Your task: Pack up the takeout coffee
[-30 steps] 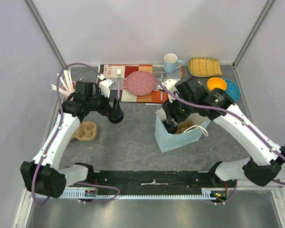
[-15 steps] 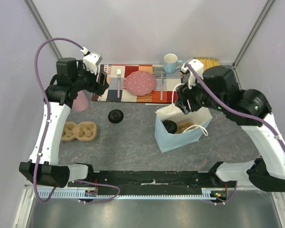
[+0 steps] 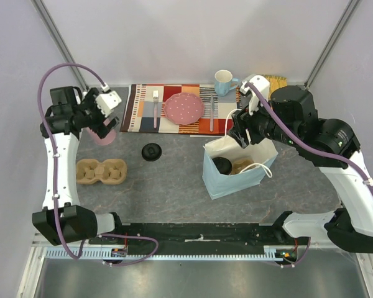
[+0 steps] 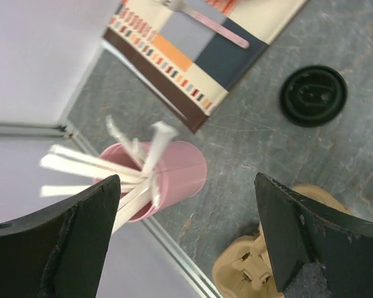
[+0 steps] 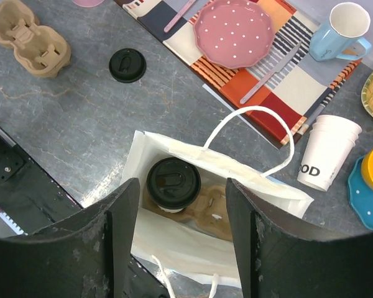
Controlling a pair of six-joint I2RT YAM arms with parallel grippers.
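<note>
The takeout coffee, a cream paper cup with a black lid [image 3: 222, 165], stands inside the light blue paper bag [image 3: 231, 183] beside a brown carrier [image 3: 243, 166]. In the right wrist view the lidded cup [image 5: 173, 182] sits directly below my right gripper [image 5: 183, 186], which is open, empty and above the bag's mouth [image 5: 174, 245]. It hovers over the bag's back edge in the top view [image 3: 239, 133]. A second loose black lid [image 3: 151, 151] lies on the table. My left gripper [image 3: 98, 118] is open and empty, high over a pink cup of straws [image 4: 174, 177].
A cardboard cup carrier [image 3: 101, 171] lies at the left. A striped placemat [image 3: 146, 115] with a pink plate [image 3: 184, 108] and cutlery lies at the back, with a light blue mug [image 3: 223, 81], stacked lidless paper cups [image 5: 329, 149], a wicker tray, an orange bowl and a blue plate to the right.
My left gripper has left the loose black lid on the table and swung up and left over the pink straw cup. My right gripper has risen out of the bag.
</note>
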